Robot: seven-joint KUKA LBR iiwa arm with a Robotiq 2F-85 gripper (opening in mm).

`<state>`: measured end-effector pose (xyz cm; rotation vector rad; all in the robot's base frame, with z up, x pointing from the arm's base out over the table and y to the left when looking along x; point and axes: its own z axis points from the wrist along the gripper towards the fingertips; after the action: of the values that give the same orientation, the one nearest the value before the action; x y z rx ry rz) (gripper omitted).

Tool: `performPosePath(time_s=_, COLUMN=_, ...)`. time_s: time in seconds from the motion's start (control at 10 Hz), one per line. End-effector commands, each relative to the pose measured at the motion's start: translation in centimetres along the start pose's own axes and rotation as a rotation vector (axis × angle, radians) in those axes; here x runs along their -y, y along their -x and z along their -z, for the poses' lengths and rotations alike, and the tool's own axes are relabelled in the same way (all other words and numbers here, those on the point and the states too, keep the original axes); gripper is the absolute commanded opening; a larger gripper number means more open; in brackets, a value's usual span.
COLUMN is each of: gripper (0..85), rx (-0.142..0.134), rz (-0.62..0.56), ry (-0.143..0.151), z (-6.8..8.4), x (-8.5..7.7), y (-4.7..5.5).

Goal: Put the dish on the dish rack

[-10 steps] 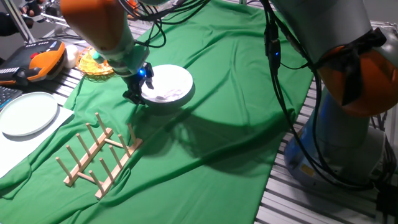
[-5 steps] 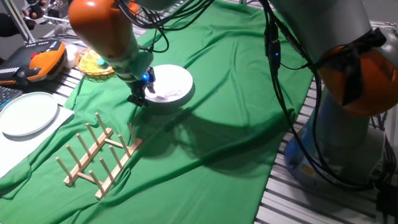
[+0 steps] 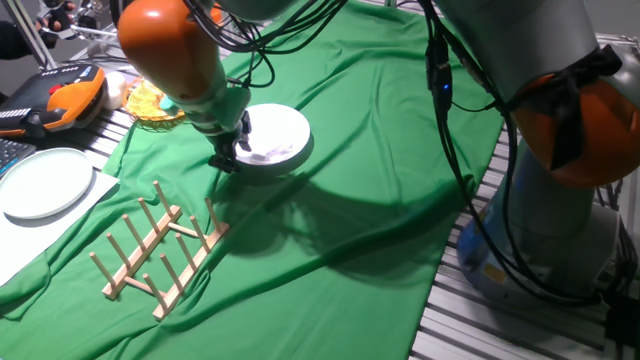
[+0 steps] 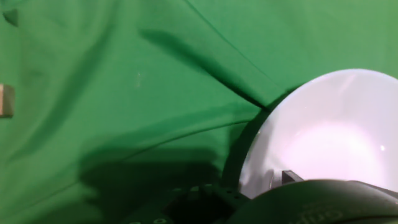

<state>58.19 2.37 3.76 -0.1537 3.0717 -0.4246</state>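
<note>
The dish is a plain white round plate lying flat on the green cloth, behind and to the right of the dish rack, a light-wood peg rack. My gripper is down at the dish's left rim. In the hand view the dish fills the right side and its rim runs between my two dark fingers at the bottom edge. The jaws stand apart, one over the plate and one outside it on the cloth. A wooden end of the rack shows at the left edge.
A paler plate rests on a white sheet at the far left. A yellow woven basket and an orange device sit behind the arm. The arm's base and cables stand at the right.
The hand has shifted slightly right and turned, closing in on the dish's left rim; the blue light on it no longer shows. Dish and rack have not moved.
</note>
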Motion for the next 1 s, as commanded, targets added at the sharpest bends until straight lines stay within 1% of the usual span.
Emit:
performPosePath(time_s=0.0, gripper=34.0, rx=0.001, rz=0.011, ry=0.007, z=-0.2, x=0.1, y=0.0)
performPosePath(time_s=0.1, gripper=34.0, rx=0.001, rz=0.018, ry=0.012, z=-0.2, x=0.2, y=0.0)
performPosePath(time_s=0.2, gripper=17.0, rx=-0.001, rz=0.026, ry=0.017, z=-0.1, x=0.2, y=0.0)
performPosePath(time_s=0.3, gripper=17.0, rx=-0.008, rz=0.032, ry=0.02, z=0.0, x=0.2, y=0.0)
performPosePath(time_s=0.4, gripper=0.0, rx=-0.017, rz=0.036, ry=0.029, z=0.3, x=0.3, y=0.0)
performPosePath(time_s=0.6, gripper=0.0, rx=-0.027, rz=0.042, ry=0.036, z=0.6, x=0.3, y=0.0)
performPosePath(time_s=0.8, gripper=0.0, rx=-0.036, rz=0.05, ry=0.032, z=1.4, x=0.5, y=0.0)
performPosePath(time_s=0.9, gripper=0.0, rx=-0.046, rz=0.055, ry=0.025, z=2.1, x=0.7, y=0.1)
